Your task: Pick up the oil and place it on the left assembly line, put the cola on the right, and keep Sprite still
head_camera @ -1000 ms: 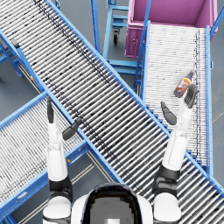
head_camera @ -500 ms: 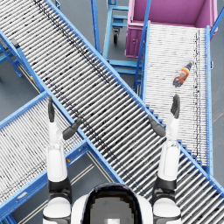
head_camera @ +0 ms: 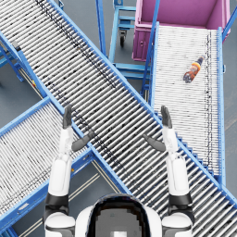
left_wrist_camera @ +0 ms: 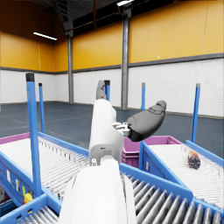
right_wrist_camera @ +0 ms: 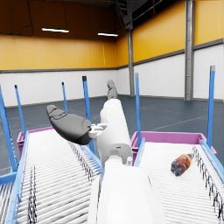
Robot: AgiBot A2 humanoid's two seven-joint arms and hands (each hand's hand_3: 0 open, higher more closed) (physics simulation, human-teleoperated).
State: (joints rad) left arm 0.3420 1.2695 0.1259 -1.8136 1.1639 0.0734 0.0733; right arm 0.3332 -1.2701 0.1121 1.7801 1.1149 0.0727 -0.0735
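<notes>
1. Magenta crate [head_camera: 141, 46]: stands at the far end of the right roller line [head_camera: 185, 115]; taken as the reference for every entry below.
2. Cola bottle [head_camera: 193, 69]: dark body, orange label. It lies on its side on the right roller line, near the crate's open front but not touching it, with its cap end turned toward the crate. Nothing holds it. In the right wrist view [right_wrist_camera: 181, 164] it rests on the rollers a little short of the crate's rim, and the left wrist view [left_wrist_camera: 193, 159] shows it the same way.
3. Right hand [head_camera: 162, 132]: well apart from the crate and from the bottle, raised over the long diagonal conveyor [head_camera: 106, 92]. Its fingers are straight and its thumb is spread wide. It is released and grasps nothing.
4. Left hand [head_camera: 71, 134]: farther from the crate than the right hand, above the diagonal conveyor's other edge. Its fingers are extended and its thumb is out to the side. It is released and empty.
5. Left roller line [head_camera: 23, 152]: lies beyond the diagonal conveyor from the crate, beside the left forearm.
</notes>
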